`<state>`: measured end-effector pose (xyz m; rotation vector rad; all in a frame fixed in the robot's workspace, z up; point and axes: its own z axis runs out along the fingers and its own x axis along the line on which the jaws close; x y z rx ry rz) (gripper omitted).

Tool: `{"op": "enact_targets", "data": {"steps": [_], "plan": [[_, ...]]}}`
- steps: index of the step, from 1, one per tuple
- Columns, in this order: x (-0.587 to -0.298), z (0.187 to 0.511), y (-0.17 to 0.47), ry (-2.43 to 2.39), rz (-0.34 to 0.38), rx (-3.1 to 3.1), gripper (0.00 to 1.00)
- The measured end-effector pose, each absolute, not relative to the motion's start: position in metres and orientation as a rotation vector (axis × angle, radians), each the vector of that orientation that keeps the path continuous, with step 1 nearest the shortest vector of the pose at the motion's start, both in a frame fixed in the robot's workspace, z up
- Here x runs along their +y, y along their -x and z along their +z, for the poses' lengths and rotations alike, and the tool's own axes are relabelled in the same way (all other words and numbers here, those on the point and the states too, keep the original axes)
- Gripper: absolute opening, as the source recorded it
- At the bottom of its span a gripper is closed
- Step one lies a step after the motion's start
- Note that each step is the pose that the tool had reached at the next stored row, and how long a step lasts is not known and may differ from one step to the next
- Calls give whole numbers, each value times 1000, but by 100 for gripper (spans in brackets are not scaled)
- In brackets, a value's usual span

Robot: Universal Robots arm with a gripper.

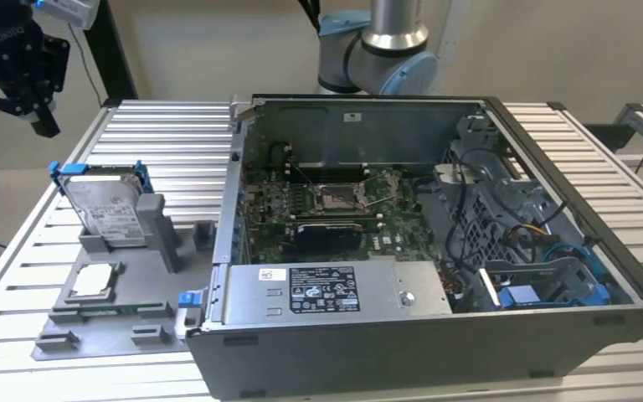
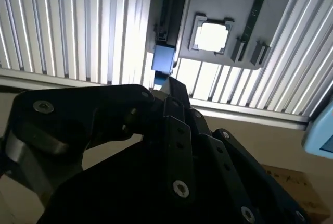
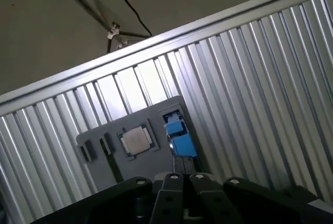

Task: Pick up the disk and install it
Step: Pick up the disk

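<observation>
Overhead, in the exterior view, the black pincer (image 1: 40, 121) hangs high near the exterior view's left edge, out beyond the rim of the ribbed metal worktop (image 1: 165, 134). In the first wrist view its fingers sit drawn together with nothing between them.

The disk (image 1: 110, 205), silver-grey with a white label and clipped in a blue carrier frame (image 1: 59, 170), stands leaning in a grey holder (image 1: 160, 234) on the worktop, well apart from the pincer and below it. A small square processor chip (image 1: 93, 280) lies flat on the same grey tray, near the disk. At the exterior view's right of the holder, an open computer case (image 1: 355, 251) lies on its side, and a bay with blue fittings (image 1: 545, 293) sits in its near right corner.

By my reading, the work is at the approach stage: the disk is not yet gripped and the bay is unfilled. Taking the disk would call for the pincer to part and come down squarely over the upper edge of the frame, matched to its lean and clear of the holder's posts.
</observation>
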<state>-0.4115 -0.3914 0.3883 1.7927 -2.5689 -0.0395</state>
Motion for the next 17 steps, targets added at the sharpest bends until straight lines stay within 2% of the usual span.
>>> {"op": "enact_targets", "data": {"steps": [17], "plan": [[-391, 387, 411, -2175, 16, -2272, 0]]}}
